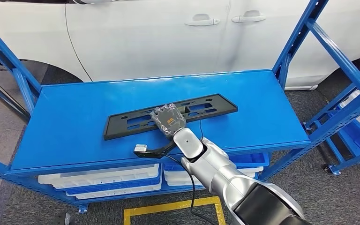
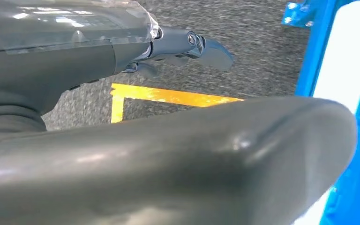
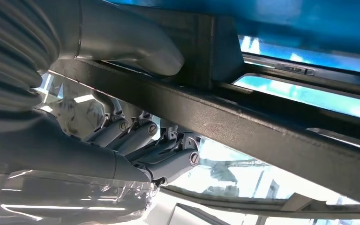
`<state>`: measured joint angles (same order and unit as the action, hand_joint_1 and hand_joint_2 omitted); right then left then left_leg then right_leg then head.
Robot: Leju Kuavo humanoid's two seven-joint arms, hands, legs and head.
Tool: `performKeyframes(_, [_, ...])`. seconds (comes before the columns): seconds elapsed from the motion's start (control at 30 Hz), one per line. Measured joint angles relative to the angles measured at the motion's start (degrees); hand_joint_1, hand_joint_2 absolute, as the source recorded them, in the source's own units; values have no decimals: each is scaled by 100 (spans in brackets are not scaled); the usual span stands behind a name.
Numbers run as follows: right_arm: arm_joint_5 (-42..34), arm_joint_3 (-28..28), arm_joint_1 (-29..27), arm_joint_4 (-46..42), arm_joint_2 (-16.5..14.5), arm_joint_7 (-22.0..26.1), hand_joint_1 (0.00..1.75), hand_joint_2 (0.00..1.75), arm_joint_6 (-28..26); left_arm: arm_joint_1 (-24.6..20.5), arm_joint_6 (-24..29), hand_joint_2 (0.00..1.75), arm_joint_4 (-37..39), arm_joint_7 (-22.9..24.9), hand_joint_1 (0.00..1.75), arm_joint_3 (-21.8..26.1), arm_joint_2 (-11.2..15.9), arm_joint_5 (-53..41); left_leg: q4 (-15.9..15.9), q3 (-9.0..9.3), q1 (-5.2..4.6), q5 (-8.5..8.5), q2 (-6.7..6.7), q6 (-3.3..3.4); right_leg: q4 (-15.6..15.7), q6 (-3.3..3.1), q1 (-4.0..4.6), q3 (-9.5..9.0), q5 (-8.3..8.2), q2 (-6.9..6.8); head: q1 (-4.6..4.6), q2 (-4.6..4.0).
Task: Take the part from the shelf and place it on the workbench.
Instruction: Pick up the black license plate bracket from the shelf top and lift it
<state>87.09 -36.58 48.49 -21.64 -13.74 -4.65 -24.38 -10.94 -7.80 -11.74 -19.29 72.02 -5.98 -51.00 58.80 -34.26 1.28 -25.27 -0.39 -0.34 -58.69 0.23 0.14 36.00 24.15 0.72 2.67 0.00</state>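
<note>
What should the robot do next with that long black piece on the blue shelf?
Probably lift it straight up. The right hand already grips the black part near its middle, thumb on one side and fingers on the other, and its gripped edge is raised off the shelf.

A car workshop or auto-parts store room is showing here — a white car is standing across the top of the frame, its door handles and a wheel arch at upper left facing the camera. Blue steel racking is framing both sides, white and blue trays are sitting on the lower shelf, and yellow floor tape is marking grey carpet at the bottom — industrial fittings throughout.
</note>
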Motion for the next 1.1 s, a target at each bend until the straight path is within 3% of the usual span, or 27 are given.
performKeyframes(0.07, [-59,48,0,-45,57,13,161,175,-76,-14,-22,0,0,-56,0,-21,-11,-26,-21,-1,15,26,8,72,-245,59,-16,109,175,-10,0,0])
performKeyframes(0.17, [-136,115,-20,-96,133,39,161,175,-206,-33,-1,0,0,-63,0,-73,-16,-64,-24,-8,6,32,20,120,-1330,119,-39,602,683,-26,-1,-2])
performKeyframes(0.2, [-172,139,-37,-113,157,56,161,175,-250,-35,16,0,0,-53,0,-93,-16,-73,-23,-8,2,31,20,123,-1593,124,-42,728,748,-30,-1,-2])
performKeyframes(0.23, [-219,168,-56,-142,178,81,161,175,-297,-36,32,0,0,-45,0,-113,-16,-77,-22,-7,0,30,16,123,-1633,119,-43,752,700,-32,-1,-2])
performKeyframes(0.27, [-272,203,-67,-185,197,110,161,175,-352,-40,46,0,0,-39,0,-129,-17,-82,-21,-4,-2,29,12,123,-1431,100,-41,662,547,-34,-1,-2])
performKeyframes(0.33, [-370,279,-59,-305,225,166,161,175,-454,-55,63,0,0,-40,0,-154,-25,-90,-20,2,-11,23,7,111,-629,31,-25,280,164,-35,-1,-1])
performKeyframes(0.4, [-438,342,-38,-415,242,209,161,175,-519,-75,78,0,0,-51,0,-170,-33,-95,-16,-8,-27,17,7,73,-69,-23,9,25,-5,-37,-1,0])
performKeyframes(0.5, [-850,481,-115,-659,286,514,161,175,-696,-84,133,0,-1,-130,0,-206,-33,-120,-42,-15,-26,11,7,-18,49,-79,18,-11,-11,-41,-1,-1])
performKeyframes(0.57, [-1734,677,-264,-1155,332,1083,161,175,-738,-89,173,0,-1,-203,0,-241,-29,-125,125,-79,-25,-128,11,-66,120,-139,-18,-51,-38,-49,0,-1])
performKeyframes(0.67, [-4161,1061,-668,-2570,450,2323,161,175,-276,-76,228,0,0,-235,0,-273,-24,-97,1145,-529,-12,-642,14,-115,146,-189,-24,-84,-32,-65,1,0])
performKeyframes(0.7, [-4950,1179,-834,-3110,506,2645,161,175,-34,-59,245,0,0,-237,0,-275,-18,-81,1445,-674,-9,-732,15,-129,142,-192,-21,-89,-22,-69,0,0])
performKeyframes(0.73, [-5587,1286,-998,-3635,566,2862,161,175,179,-39,256,0,0,-239,0,-275,-10,-63,1547,-731,-7,-704,16,-138,134,-189,-20,-96,-9,-70,0,0])
performKeyframes(0.77, [-6035,1382,-1140,-4119,621,2995,161,175,351,-21,262,0,0,-243,0,-275,-1,-50,1426,-681,-5,-565,17,-140,121,-182,-23,-105,9,-67,1,0])
performKeyframes(0.83, [-6419,1525,-1344,-4902,700,3096,161,175,543,-5,264,0,0,-251,0,-276,17,-34,704,-354,-1,-147,18,-123,78,-149,-30,-120,56,-52,0,0])
performKeyframes(0.87, [-6472,1577,-1404,-5193,727,3117,161,175,577,-6,264,0,0,-255,0,-278,22,-32,357,-188,-9,-23,14,-106,45,-128,-22,-114,78,-41,0,0])
performKeyframes(0.93, [-6641,1652,-1506,-5613,778,3229,161,175,676,-13,268,0,0,-262,0,-282,27,-28,42,-41,-31,11,5,-54,12,-73,-5,-87,91,-26,0,0])
performKeyframes(1.03, [-7831,1781,-1733,-6225,840,3744,161,175,1246,-14,278,0,0,-268,0,-284,27,-2,-8,-25,-22,12,-6,39,-12,20,1,-73,123,-28,-1,0])
performKeyframes(1.1, [-8909,1900,-1918,-6809,870,3981,161,175,1769,-10,279,0,-1,-273,0,-282,29,35,-40,-15,5,32,-8,103,-341,83,-13,63,355,-33,-1,-1])
